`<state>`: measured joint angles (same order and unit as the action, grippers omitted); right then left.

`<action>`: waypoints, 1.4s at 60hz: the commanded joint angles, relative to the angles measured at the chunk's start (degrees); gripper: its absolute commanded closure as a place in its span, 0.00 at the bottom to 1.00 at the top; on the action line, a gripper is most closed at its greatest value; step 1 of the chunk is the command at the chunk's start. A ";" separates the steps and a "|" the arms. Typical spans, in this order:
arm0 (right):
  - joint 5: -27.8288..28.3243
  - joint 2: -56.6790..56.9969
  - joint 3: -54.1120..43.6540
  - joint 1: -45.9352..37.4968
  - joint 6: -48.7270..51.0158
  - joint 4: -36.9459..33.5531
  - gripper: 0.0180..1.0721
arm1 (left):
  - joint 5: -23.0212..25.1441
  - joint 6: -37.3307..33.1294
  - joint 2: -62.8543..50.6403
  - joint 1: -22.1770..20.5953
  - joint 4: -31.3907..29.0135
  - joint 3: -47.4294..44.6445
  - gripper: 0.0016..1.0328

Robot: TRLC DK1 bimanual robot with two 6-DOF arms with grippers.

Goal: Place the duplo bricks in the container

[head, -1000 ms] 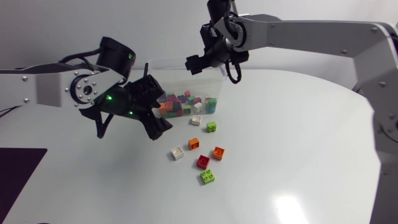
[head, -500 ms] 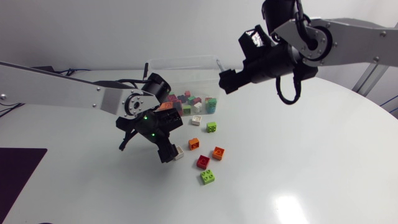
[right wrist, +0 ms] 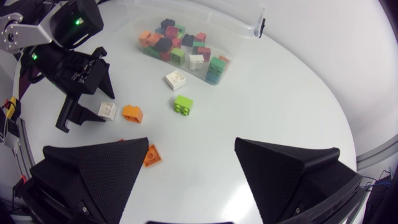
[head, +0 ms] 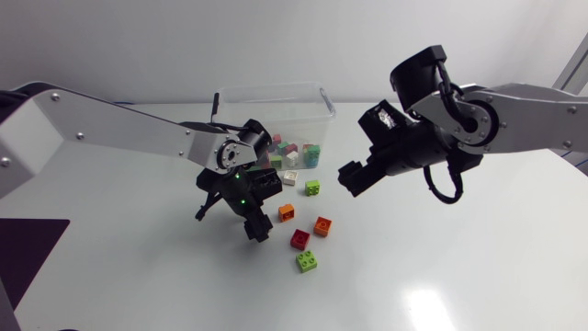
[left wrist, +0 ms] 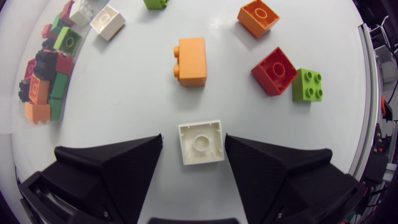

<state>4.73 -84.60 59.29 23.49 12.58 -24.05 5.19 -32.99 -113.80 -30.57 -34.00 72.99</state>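
A white duplo brick (left wrist: 201, 142) lies on the table between the fingers of my left gripper (left wrist: 194, 143), which stands low over it; a narrow gap shows on one side, so the gripper is open. In the head view that gripper (head: 254, 219) hides the brick. Loose beside it lie two orange bricks (head: 288, 212) (head: 322, 225), a red brick (head: 300, 239), two lime bricks and another white brick (head: 289, 178). The clear container (head: 317, 96) behind holds several bricks. My right gripper (head: 354, 177) hangs open and empty to the right of the bricks.
The white table (head: 459, 267) spreads wide to the right and front of the bricks. In the right wrist view my left arm (right wrist: 71, 56) reaches down beside the container (right wrist: 245, 28).
My left gripper moved from beside the container down onto the white brick and its fingers drew closer together. My right arm swung away from above the container, rightward and lower.
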 commanded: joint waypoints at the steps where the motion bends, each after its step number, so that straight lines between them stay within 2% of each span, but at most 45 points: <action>1: 0.54 1.10 -3.39 0.33 2.36 -0.64 0.05 | -0.44 1.18 -2.31 -0.55 -1.60 1.54 0.55; 9: 3.44 1.01 -6.20 1.12 6.49 -0.73 0.05 | -0.36 1.70 -4.06 -0.55 -6.26 3.47 0.64; 18: 7.05 -1.71 -7.26 1.83 11.15 -1.17 0.05 | -0.27 1.35 -2.66 -0.46 -7.93 3.30 0.65; 42: 5.73 -14.37 -5.41 4.38 18.01 4.89 0.05 | -0.01 1.35 8.94 -0.55 -10.65 2.07 0.65; 52: 5.55 -17.97 -3.74 5.43 19.06 7.09 0.10 | -0.01 1.97 13.95 0.07 -10.65 3.30 0.65; 62: 5.46 -20.43 -1.98 6.13 19.15 7.53 0.20 | 0.61 2.67 17.65 1.21 -10.65 5.93 0.65; 68: 5.46 -21.05 -1.10 5.96 19.33 7.53 0.30 | 1.66 3.20 18.52 1.91 -10.47 7.78 0.65; 78: 5.64 -21.93 -0.75 5.52 19.68 8.32 0.58 | 3.60 5.13 18.96 3.41 -7.49 10.24 0.65; 84: 5.73 -22.37 -0.58 5.43 19.77 8.50 0.67 | 4.39 6.27 18.79 3.67 -5.11 11.03 0.65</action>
<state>10.48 -105.47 57.76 29.15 30.92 -16.03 8.75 -28.86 -95.77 -27.38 -40.49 82.17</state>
